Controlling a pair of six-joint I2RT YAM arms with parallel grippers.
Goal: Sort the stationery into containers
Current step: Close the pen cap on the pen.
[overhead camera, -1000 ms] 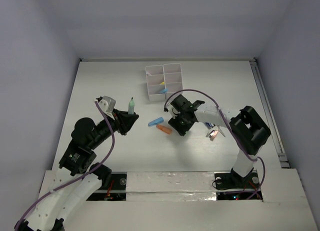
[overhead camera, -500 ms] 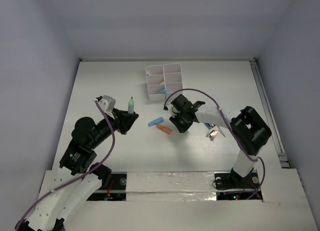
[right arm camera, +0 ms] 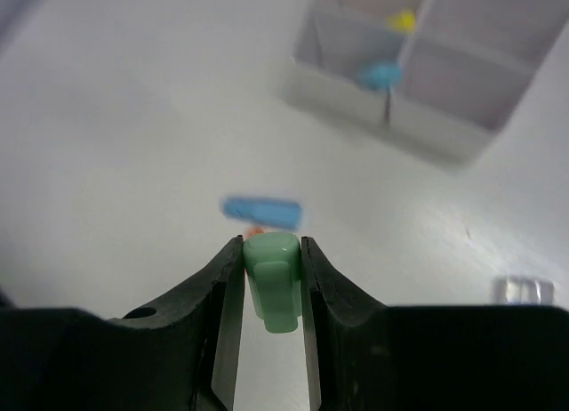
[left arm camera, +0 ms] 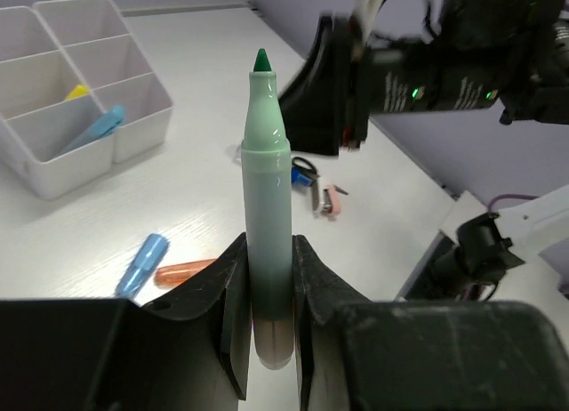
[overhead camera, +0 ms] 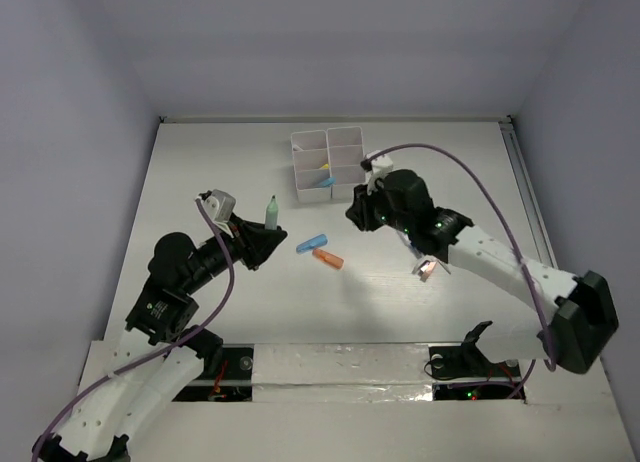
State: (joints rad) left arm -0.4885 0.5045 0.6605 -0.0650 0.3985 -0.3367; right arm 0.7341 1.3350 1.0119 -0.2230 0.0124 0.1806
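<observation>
My left gripper (overhead camera: 260,242) is shut on a pale-green marker (overhead camera: 270,214), uncapped, held upright with its tip up (left arm camera: 268,206). My right gripper (overhead camera: 362,214) is shut on a pale-green cap (right arm camera: 274,278) and hangs above the table just right of the white organizer (overhead camera: 328,162). A blue marker (overhead camera: 310,245) and an orange marker (overhead camera: 328,258) lie on the table between the grippers; they also show in the left wrist view, blue (left arm camera: 142,261) and orange (left arm camera: 182,270). The organizer (left arm camera: 53,166) holds a blue item (left arm camera: 93,131) and a yellow item (left arm camera: 76,92).
Scissors (left arm camera: 307,171) and a pink eraser (left arm camera: 333,200) lie right of the markers, near a small pile (overhead camera: 428,265). The right arm (left arm camera: 427,68) reaches across above them. The organizer's near wall (right arm camera: 418,131) is ahead of the right gripper.
My right gripper has lifted off the table with the green cap and swung up and forward toward the organizer. The left gripper with the marker has shifted slightly right.
</observation>
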